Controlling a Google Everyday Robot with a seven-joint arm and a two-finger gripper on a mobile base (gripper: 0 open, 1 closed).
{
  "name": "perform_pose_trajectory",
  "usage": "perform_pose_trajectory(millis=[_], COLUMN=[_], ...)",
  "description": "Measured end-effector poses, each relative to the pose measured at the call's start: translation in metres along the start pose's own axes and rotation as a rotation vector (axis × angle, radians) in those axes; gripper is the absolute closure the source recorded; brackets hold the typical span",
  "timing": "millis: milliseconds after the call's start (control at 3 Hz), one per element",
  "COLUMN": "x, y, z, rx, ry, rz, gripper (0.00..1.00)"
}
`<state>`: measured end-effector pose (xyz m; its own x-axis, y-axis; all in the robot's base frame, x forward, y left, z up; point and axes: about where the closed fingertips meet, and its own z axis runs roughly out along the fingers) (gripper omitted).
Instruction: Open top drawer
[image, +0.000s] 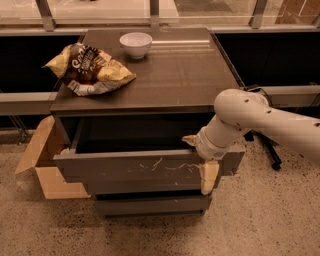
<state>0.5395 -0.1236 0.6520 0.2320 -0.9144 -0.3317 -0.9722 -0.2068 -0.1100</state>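
The top drawer (135, 169) is a wide dark grey-brown front with pale scratch marks. It stands pulled out from the cabinet, and its dark inside shows. My gripper (200, 159) is at the right end of the drawer front, on a white arm that comes in from the right. One tan finger (189, 140) lies over the inside of the drawer. The other finger (209, 177) hangs down outside, in front of the panel. The fingers stand wide apart, astride the front's top edge.
On the cabinet top (185, 75) lie a crumpled chip bag (90, 70) and a white bowl (136, 44). A shorter drawer front (150, 204) sits below. An open cardboard box (40, 160) stands at the left. A chair base (267, 147) is at the right.
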Motion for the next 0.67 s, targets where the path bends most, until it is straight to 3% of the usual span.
perform_pose_trajectory(millis=[333,667], x=[-0.007,-0.014], y=[0.028,0.050], z=[0.002,-0.005], rx=[-0.041,-0.045], ry=[-0.006,-0.008], rz=[0.022,0.033], gripper=[0.19,0.42])
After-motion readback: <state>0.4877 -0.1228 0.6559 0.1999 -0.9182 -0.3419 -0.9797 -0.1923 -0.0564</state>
